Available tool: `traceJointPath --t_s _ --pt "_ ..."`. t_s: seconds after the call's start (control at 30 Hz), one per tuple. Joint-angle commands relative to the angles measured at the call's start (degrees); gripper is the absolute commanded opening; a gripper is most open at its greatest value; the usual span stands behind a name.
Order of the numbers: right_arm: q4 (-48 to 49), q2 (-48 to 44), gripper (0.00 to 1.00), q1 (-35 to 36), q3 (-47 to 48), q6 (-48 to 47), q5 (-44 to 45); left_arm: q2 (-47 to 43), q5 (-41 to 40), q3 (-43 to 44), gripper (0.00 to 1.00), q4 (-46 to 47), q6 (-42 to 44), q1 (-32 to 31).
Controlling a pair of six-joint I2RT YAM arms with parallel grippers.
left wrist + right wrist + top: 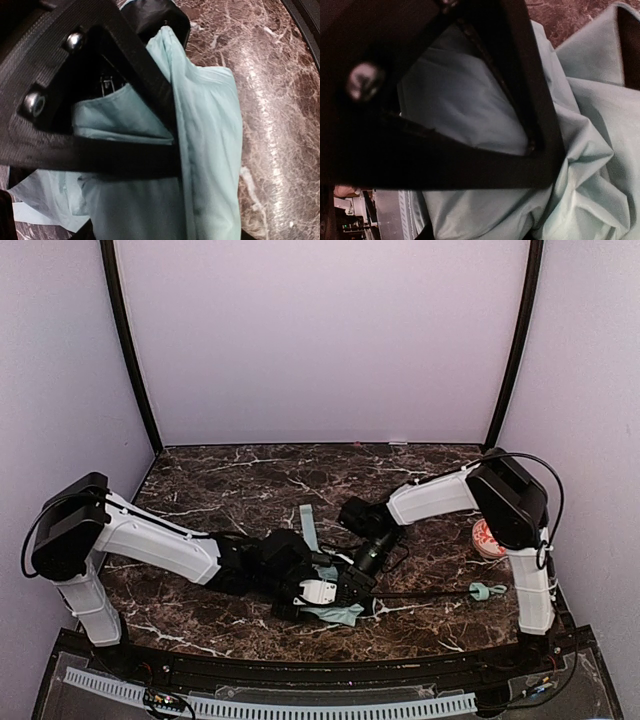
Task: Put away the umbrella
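The umbrella (340, 613) lies folded near the table's front middle, its pale mint fabric bunched under both grippers. Its thin black shaft (430, 594) runs right to the small mint handle (487, 590). A mint strap (308, 525) sticks out toward the back. My left gripper (335, 590) sits on the canopy; in the left wrist view the folded fabric (210, 130) fills the space between its fingers, and how tight they are does not show. My right gripper (368, 562) meets the bundle from the right, partly open around creased fabric (590, 150).
An orange-red patterned ball (486, 538) rests by the right arm's base. Pale walls with black corner posts enclose the dark marble table (230, 480). A black rail (300, 680) runs along the front edge.
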Motion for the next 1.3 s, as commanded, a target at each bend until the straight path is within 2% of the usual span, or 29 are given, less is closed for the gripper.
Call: traceJointPath --t_s 0.0,0.13,0.23,0.37,0.5,0.53,0.63,0.73,0.83,0.93,1.1,1.27 --pt "8.0 -3.8 0.29 -2.5 -0.7 3.6 11.4 3.9 4.5 1.6 0.54 -16.1 -0.9 0.2" --pt "16.5 -12.2 0.45 -5.6 -2.5 7.5 11.5 5.9 8.0 2.6 0.38 -20.9 -1.9 0.2" --pt "20.6 -18.9 0.50 -7.8 -5.4 8.9 12.4 7.6 9.1 4.2 0.26 -23.7 -3.5 1.0" --pt "25.5 -28.2 0.52 -9.3 -12.7 9.6 18.0 8.5 11.7 5.0 0.18 -24.8 -4.7 2.6" --pt "32.8 -38.2 0.52 -8.7 -23.2 13.0 26.3 9.9 14.5 6.9 0.17 -27.4 -5.0 4.0" --pt "35.2 -40.7 0.52 -7.6 -25.7 13.4 28.5 10.5 15.6 7.6 0.16 -28.4 -5.2 4.5" --pt "45.6 -50.2 0.53 2.2 -35.7 10.2 41.8 12.3 18.2 10.2 0.11 -31.5 -5.6 6.2" --pt "54.9 -55.6 0.56 10.9 -45.5 6.2 49.3 13.4 20.5 12.0 0.05 -33.8 -5.6 7.3" --pt "58.8 -55.4 0.57 16.6 -48.7 3.7 54.0 14.3 21.6 13.7 0.03 -35.9 -5.5 7.5" --pt "58.5 -50.5 0.59 18.9 -46.9 0.7 55.5 15.5 23.1 15.0 0.00 -37.4 -5.2 7.8" --pt "57.5 -41.9 0.62 19.8 -43.3 -4.4 55.3 17.9 25.2 16.8 0.00 -39.5 -5.7 9.3" --pt "57.4 -38.4 0.63 20.0 -42.6 -7.9 55.0 19.1 27.6 17.6 0.00 -40.1 -6.1 10.6"
